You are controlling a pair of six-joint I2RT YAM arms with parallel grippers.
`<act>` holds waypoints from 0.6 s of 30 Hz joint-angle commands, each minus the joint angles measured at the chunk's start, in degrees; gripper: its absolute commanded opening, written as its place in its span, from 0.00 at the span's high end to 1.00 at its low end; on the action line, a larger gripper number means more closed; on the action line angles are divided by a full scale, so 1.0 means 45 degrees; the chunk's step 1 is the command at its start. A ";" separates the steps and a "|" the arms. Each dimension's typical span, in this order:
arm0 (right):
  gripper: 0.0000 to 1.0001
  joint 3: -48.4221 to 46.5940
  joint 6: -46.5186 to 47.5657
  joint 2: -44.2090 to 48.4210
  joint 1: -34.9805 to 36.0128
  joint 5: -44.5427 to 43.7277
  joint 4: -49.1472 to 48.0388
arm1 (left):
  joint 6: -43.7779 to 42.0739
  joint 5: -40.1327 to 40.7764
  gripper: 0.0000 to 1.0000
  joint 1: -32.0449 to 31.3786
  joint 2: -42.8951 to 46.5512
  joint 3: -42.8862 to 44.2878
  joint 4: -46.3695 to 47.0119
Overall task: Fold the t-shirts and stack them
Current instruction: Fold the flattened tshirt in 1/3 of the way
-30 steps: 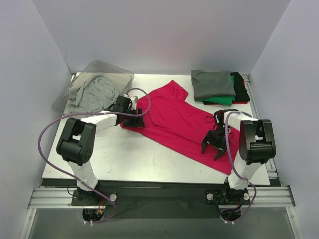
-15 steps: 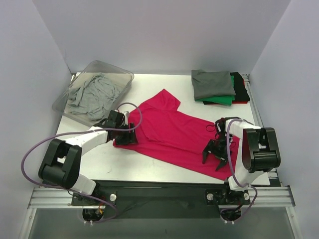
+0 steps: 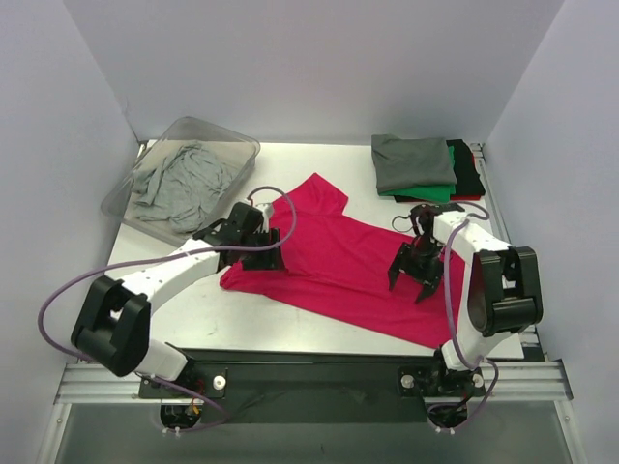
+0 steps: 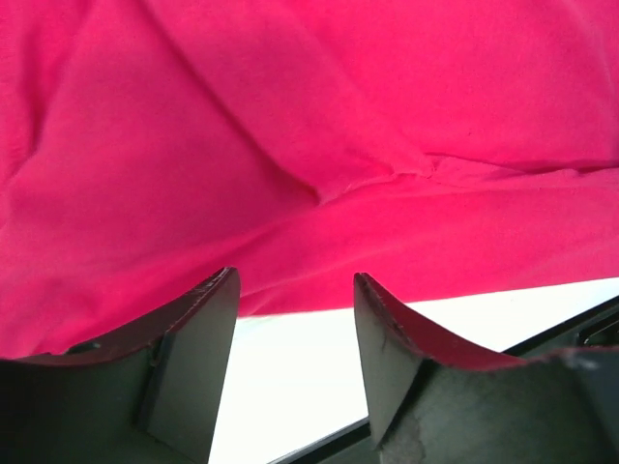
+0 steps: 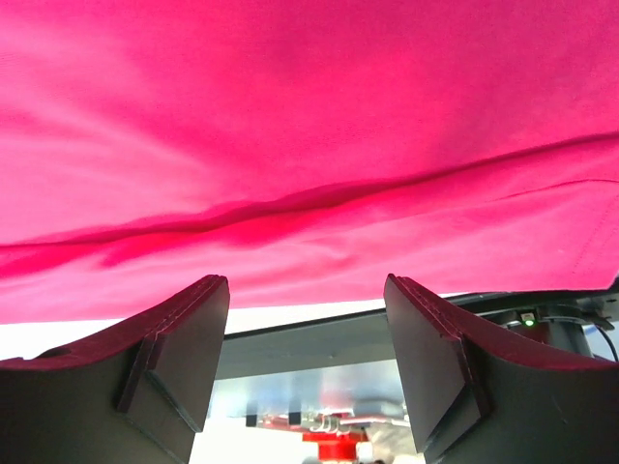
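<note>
Wide view first: the desk (image 3: 193,309) carries the bright magenta-red t-shirt (image 3: 338,256), spread flat and unfolded across its middle. Its long axis runs on a slant, from the far-left end near the clear plastic bin (image 3: 218,132) down to the near-right corner of the desk. A crumpled light grey t-shirt (image 3: 179,179) waits in that bin. At the far right sits the stack of folded t-shirts (image 3: 416,164), dark grey on top, with green and black peeking out below, well apart from the shirt in play.

Now the arms. The left hand (image 3: 261,259) is down at the shirt's near-left edge, jaws parted and nothing between them. Its wrist camera shows the cloth's border just past the fingertips (image 4: 218,290), with bare desk in the gap. The right hand (image 3: 414,280) is low over the right half of the body panel. It too stands open and empty, with the near edge of the fabric lying right ahead of it.

So each hand has its own end of that slanted near edge. The fold looks likely to turn on lifting that long side together and carrying it across the axis, toward the far side.
</note>
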State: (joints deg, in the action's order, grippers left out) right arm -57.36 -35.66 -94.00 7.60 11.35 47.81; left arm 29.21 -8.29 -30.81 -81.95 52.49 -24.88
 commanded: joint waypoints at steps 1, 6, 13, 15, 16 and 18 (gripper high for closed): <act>0.34 -0.0514 -0.0220 0.0127 0.0343 -0.0199 0.1035 | 0.0208 0.0104 0.41 -0.0555 -0.0927 0.0678 0.0276; 0.34 -0.0671 -0.0474 0.0126 0.0694 -0.0141 0.0957 | 0.0266 0.0593 0.43 -0.0869 -0.2217 0.1382 -0.0017; 0.34 -0.0359 -0.0572 0.0302 0.0890 -0.0023 0.0801 | 0.0501 0.0417 0.43 -0.1025 -0.3056 0.1519 0.0920; 0.34 -0.0280 -0.0610 0.0341 0.0910 -0.0023 0.0742 | 0.0520 0.0301 0.43 -0.1025 -0.3213 0.1656 0.1056; 0.34 -0.0241 -0.0611 0.0418 0.0948 -0.0023 0.0742 | 0.0540 0.0204 0.43 -0.1025 -0.3330 0.1675 0.1134; 0.34 -0.0144 -0.0650 0.0419 0.0968 -0.0004 0.0723 | 0.0598 0.0106 0.43 -0.1044 -0.3448 0.1753 0.1349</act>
State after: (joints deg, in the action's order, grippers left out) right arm -58.78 -37.60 -94.00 11.35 11.40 47.97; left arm 31.09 -6.72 -35.11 -96.86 57.47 -22.57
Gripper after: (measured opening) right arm 0.660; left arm 0.570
